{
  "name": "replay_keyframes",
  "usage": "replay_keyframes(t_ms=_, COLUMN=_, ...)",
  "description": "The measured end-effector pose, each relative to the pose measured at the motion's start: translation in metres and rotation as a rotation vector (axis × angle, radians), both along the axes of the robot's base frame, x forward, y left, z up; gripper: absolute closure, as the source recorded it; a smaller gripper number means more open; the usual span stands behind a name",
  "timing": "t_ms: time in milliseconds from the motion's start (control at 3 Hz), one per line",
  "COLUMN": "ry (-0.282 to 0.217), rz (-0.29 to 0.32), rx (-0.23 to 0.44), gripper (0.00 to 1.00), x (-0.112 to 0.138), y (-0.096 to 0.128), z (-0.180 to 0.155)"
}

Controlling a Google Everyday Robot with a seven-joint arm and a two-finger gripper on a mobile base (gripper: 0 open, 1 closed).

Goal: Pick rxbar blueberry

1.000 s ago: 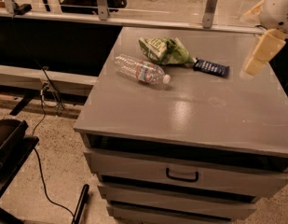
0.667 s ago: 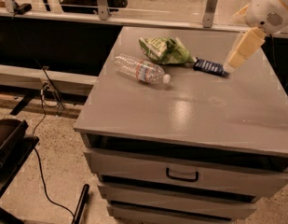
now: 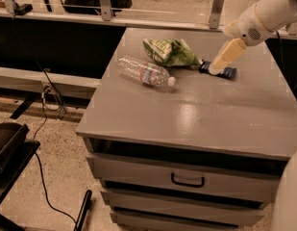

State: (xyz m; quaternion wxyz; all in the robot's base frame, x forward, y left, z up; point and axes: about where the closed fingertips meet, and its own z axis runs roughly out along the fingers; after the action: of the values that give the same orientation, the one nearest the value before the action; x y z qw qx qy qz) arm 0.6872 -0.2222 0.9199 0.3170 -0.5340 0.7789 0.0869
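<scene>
The rxbar blueberry (image 3: pixel 228 72) is a small flat dark navy wrapper lying on the grey cabinet top (image 3: pixel 196 114), toward the back right, just right of the green-and-white snack bag. My gripper (image 3: pixel 217 70), pale yellow on a white arm, reaches in from the upper right. Its tip is still well above the cabinet top, but in my view it covers the middle of the bar and hides that part, so only the bar's two ends show.
A green-and-white snack bag (image 3: pixel 169 52) lies left of the bar. A clear water bottle (image 3: pixel 144 71) lies on its side further left. The cabinet has drawers with a handle (image 3: pixel 187 181). A railing runs behind, and a cable (image 3: pixel 47 105) and a black object (image 3: pixel 8 143) are at the left.
My gripper has moved left and down, from above the cabinet's right edge toward the blue bar. The bar, bag and bottle have not moved.
</scene>
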Motion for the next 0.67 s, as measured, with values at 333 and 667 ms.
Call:
replay_keyframes(t_ms=333, ry=-0.005, rz=-0.027, rx=-0.01, gripper=0.0, x=0.019, y=-0.004, z=-0.021)
replay_keyframes(t_ms=667, ry=0.006, rz=-0.048, rx=-0.023, gripper=0.0, x=0.033, y=-0.01, z=-0.046)
